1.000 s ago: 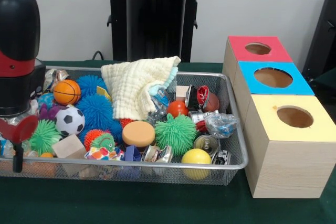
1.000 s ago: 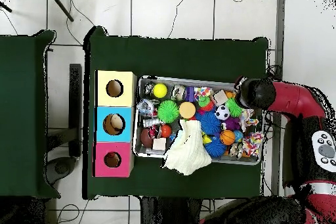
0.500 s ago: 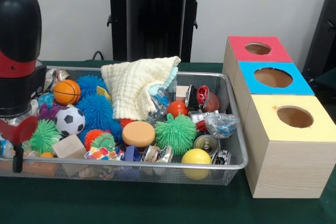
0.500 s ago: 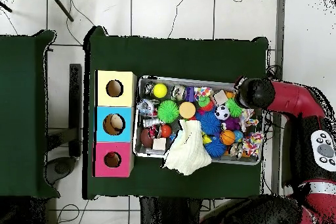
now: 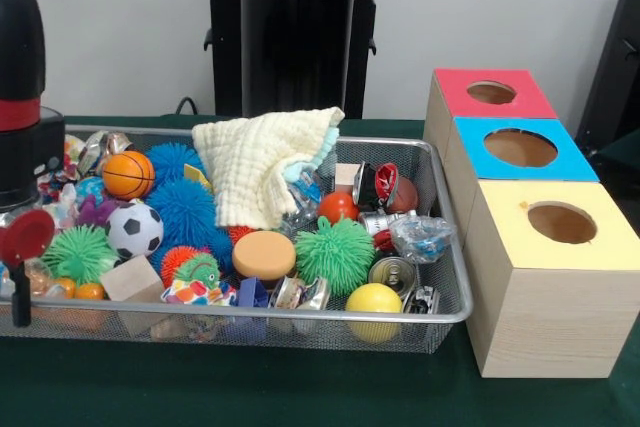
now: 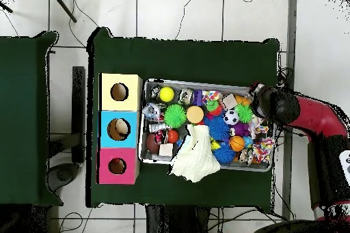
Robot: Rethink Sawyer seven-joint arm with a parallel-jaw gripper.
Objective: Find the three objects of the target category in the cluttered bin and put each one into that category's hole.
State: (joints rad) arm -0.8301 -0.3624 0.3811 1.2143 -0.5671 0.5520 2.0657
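Front view showed the gripper (image 5: 18, 247) at the left end of the silver wire-mesh bin (image 5: 440, 312), with a red round pad and a thin dark stem hanging at the rim; whether the fingers were open or closed could not be told, and nothing could be seen held in them. Nearest it lay a green spiky ball (image 5: 78, 253), a black-and-white soccer ball (image 5: 133, 230) and an orange basketball (image 5: 127, 175), all inside the bin and apart from the pad. Further right sat a cream waffle-weave cloth (image 5: 262, 165), a larger green spiky ball (image 5: 335, 254) and a yellow smooth ball (image 5: 373, 299). On the green worktop (image 5: 250, 387), just beside the bin's right end, stood 3 wooden boxes with round holes: red-topped (image 5: 490, 93), blue-topped (image 5: 520, 148) and yellow-topped (image 5: 560, 224).
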